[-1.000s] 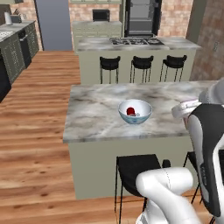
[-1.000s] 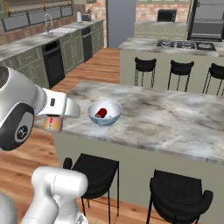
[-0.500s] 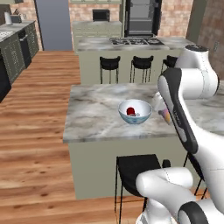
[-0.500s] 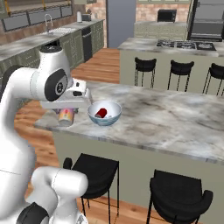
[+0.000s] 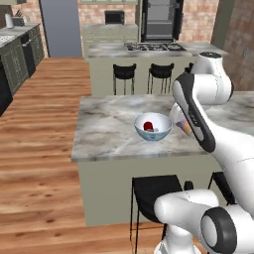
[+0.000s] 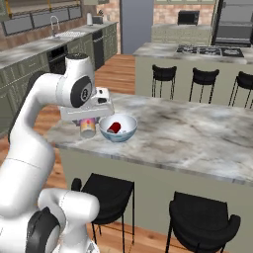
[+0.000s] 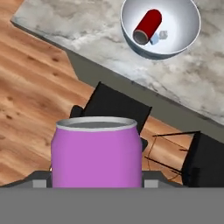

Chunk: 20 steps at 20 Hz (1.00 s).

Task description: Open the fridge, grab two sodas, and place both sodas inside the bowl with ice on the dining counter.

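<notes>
The bowl with ice [image 5: 154,134] stands on the dining counter [image 5: 106,124] with the red soda [image 5: 148,125] lying inside it. My gripper [image 5: 181,123] hangs just right of the bowl, shut on the purple soda [image 5: 184,127]. From the other side, the gripper [image 6: 89,124] holds this soda [image 6: 88,128] close beside the bowl [image 6: 121,136], above the counter's edge. In the hand view the purple soda [image 7: 97,151] stands upright between my fingers, and the bowl [image 7: 131,30] with the red soda [image 7: 147,26] and ice lies ahead. The black fridge [image 5: 161,20] stands at the back.
Black stools [image 5: 151,191] stand under the dining counter's near edge. Behind it is the stovetop counter [image 5: 149,49] with more stools [image 5: 124,74]. Wooden floor [image 5: 39,129] runs along the left, and a sink counter [image 6: 34,49] lines the left wall.
The arm has moved sideways from off the counter's edge to over the dining counter, carrying the purple soda close to the bowl. The bowl and red soda have stayed put.
</notes>
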Tool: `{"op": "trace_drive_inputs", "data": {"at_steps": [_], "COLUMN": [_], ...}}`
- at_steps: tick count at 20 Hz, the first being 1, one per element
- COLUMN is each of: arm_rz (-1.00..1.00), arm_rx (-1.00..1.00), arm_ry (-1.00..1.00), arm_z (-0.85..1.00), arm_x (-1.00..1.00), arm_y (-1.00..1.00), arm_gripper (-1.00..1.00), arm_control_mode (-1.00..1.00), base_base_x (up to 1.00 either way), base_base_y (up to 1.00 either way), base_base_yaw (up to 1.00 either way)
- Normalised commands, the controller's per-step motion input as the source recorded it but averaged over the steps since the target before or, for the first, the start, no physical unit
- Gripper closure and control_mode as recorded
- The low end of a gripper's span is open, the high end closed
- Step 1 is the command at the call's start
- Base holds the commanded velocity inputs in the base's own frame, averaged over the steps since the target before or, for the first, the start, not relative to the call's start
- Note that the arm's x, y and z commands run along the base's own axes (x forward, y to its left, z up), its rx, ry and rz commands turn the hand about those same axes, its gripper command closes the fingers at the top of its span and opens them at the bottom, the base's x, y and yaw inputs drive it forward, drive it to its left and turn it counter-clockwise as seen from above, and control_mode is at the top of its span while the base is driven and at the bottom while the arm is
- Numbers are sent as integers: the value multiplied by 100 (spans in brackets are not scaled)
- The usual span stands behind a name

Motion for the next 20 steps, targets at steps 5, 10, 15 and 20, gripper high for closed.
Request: {"op": "trace_drive_inputs", "data": {"at_steps": [5,10,15,20], "arm_rz": [32,29,20,16], "arm_rx": [-1,-7,-9,-5], "arm_ry": [2,9,4,5], "arm_z": [-4,-31,-43,-32], "arm_x": [72,61,49,56], "arm_y": [-4,0,-3,0], "arm_gripper": [100,100,100,100], "arm_control_mode": [-100,-100,-100,-100], "base_base_x": [0,0,0,0], "base_base_y": [0,0,0,0], "base_base_yaw": [0,0,0,0]}}
